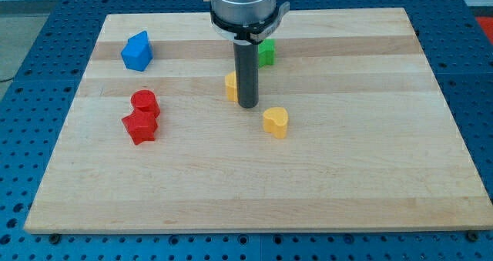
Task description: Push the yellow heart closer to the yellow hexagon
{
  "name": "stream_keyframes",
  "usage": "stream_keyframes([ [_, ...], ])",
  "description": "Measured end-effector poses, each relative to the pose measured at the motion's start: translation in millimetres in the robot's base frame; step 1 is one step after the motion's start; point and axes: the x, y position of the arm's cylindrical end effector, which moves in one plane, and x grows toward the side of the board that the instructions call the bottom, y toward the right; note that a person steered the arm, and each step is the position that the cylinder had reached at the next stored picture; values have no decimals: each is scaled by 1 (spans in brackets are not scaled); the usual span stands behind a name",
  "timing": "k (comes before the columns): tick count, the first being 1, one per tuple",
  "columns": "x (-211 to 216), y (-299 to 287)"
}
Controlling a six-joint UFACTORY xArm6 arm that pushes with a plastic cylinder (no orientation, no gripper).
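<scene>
Gripper lacking, my tip [247, 105] is resting beside the yellow hexagon [230, 85], holding nothing, yellow heart [275, 122] lying lower-right.

Your tip [247, 105] stands just beside the yellow hexagon [230, 85], which blocks its view-left side. The yellow heart [275, 122] sits near, toward the view's bottom right, with a narrow bare gap between. Behind the rod, a green block [266, 52] crowds the view's top. Straight below the tip, the board [254, 192] lies open.
</scene>
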Motion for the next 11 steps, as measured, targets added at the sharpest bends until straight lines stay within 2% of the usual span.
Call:
stream_keyframes([
  [2, 5, 0],
  [3, 24, 0],
  [5, 106, 22],
  [6, 132, 77],
  [7, 120, 107],
  [9, 74, 50],
  [11, 46, 34],
])
